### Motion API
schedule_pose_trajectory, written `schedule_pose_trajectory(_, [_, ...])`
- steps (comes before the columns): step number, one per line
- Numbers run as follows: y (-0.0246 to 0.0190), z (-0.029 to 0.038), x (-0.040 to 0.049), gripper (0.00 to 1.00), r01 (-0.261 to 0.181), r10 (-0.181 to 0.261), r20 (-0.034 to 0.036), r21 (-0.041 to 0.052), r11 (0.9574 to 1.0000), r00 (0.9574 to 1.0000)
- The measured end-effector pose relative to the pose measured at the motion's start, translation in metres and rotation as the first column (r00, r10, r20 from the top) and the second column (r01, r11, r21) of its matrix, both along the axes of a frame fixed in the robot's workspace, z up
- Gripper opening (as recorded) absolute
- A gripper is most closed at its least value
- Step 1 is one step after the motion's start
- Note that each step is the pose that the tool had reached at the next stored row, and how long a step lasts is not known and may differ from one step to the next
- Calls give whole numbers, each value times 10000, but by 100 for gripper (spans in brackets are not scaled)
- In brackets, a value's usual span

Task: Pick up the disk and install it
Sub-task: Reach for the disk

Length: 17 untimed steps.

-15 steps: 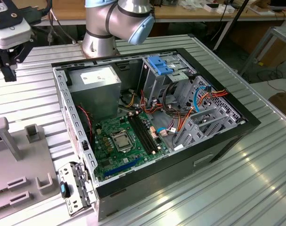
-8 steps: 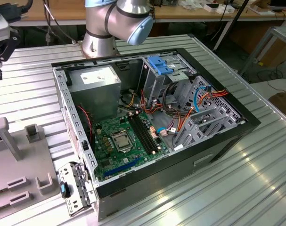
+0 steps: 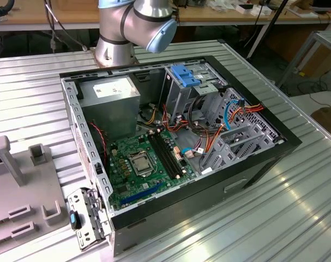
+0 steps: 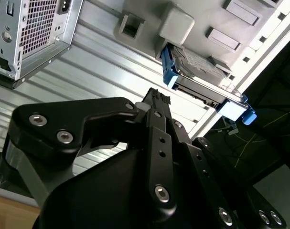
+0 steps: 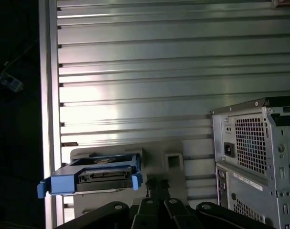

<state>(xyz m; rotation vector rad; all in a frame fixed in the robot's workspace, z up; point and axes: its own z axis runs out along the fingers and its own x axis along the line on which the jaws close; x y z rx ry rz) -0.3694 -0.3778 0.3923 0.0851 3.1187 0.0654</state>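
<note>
The disk [image 4: 202, 67], a dark grey drive in a bright blue carrier, rests on a pale grey holder plate [image 4: 149, 14] near the edge of the ribbed metal table. In the first wrist view the disk [image 5: 104, 174] shows its connector end and a blue tab. My gripper [image 4: 156, 95] hangs a short way off the disk without touching it. Its black fingers stand together, shut on nothing, and in the first wrist view the gripper [image 5: 156, 183] sits just beside the carrier's corner.
The open computer case [image 3: 176, 142] lies on the ribbed table [image 3: 296, 218], with a paler blue bracket [image 3: 186, 75] at its drive bay and loose orange cables. A silver plate with a blue tab [image 3: 80, 221] lies by the case's near corner. The case's back panel [image 5: 254, 157] stands close by.
</note>
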Motion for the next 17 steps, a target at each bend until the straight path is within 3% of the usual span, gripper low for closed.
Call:
schedule_pose_trajectory(5, [0,-16,-86,11,-346,346,-2,-1,9994,9994])
schedule_pose_trajectory(12, [-11,-25,-314,11,-357,357,-7,-1,9994,9994])
schedule_pose_trajectory(17, [-91,-36,-500,11,-357,357,-9,-1,9994,9994])
